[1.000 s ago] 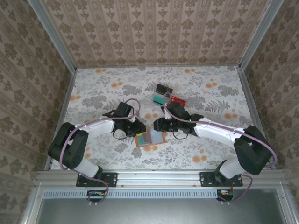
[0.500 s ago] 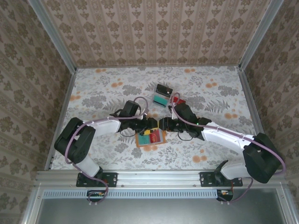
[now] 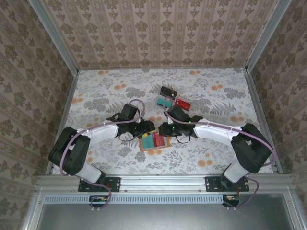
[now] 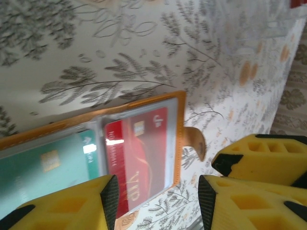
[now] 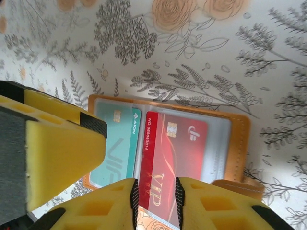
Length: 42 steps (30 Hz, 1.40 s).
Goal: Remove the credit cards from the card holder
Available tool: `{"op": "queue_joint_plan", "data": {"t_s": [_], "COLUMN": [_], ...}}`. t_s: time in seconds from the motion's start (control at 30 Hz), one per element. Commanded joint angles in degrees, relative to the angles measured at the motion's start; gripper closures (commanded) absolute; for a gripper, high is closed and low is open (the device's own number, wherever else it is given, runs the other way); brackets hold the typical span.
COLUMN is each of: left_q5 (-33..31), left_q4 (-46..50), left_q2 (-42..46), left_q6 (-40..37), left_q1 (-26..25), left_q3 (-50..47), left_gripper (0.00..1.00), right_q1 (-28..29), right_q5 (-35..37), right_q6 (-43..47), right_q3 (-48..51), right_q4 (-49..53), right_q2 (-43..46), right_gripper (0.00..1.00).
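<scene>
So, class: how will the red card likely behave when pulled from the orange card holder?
The red card looks thin, flat and glossy, so probably stiff, light and slippery to pinch. It sits under a clear pocket of the card holder, so it may drag, and the thin holder could slide along.

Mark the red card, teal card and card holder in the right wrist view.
red card point(image 5: 180, 148), right wrist view, middle of its face.
teal card point(image 5: 119, 143), right wrist view, middle of its visible face.
card holder point(image 5: 243, 143), right wrist view, orange right border.
</scene>
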State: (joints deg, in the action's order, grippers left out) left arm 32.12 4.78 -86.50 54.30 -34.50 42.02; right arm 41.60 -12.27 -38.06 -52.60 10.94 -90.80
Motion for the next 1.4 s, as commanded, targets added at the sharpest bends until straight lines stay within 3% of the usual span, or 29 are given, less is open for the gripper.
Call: {"op": "queue_joint_plan", "data": {"t_s": [0.0, 0.43, 0.77, 1.03, 1.23, 1.37], "left_q5": [-4.0, -5.6, -3.6, -8.7, -8.8, -8.0], "left_q4": [2.2, 1.6, -0.8, 9.4, 9.4, 8.5], "left_q2": [2.2, 1.0, -3.5, -6.2, -6.9, -7.5], "left_q6": [2.1, 3.3, 2.4, -0.9, -1.3, -1.5], "left_q1": [-1.4, -4.0, -5.7, -5.6, -5.7, -5.6], "left_q3": [-1.0, -2.2, 0.5, 0.1, -0.6, -0.1], "left_gripper": [0.53, 0.69, 0.72, 0.77, 0.77, 0.77], "right_q1": [1.0, 0.7, 0.0, -0.1, -0.7, -0.8], "right_q5": [1.8, 3.0, 2.8, 7.0, 9.0, 6.7], "right_q6": [1.1, -3.6, -3.8, -2.9, -2.4, -2.3], "right_q3": [-3.0, -5.3, -4.5, -4.1, -3.4, -3.6], "right_q4": [5.3, 10.5, 10.1, 13.0, 15.2, 14.4], "right_q2": [-2.7, -9.9, -9.4, -5.9, -5.7, -7.1], "right_gripper": [0.70, 0.75, 0.75, 0.75, 0.72, 0.73]}}
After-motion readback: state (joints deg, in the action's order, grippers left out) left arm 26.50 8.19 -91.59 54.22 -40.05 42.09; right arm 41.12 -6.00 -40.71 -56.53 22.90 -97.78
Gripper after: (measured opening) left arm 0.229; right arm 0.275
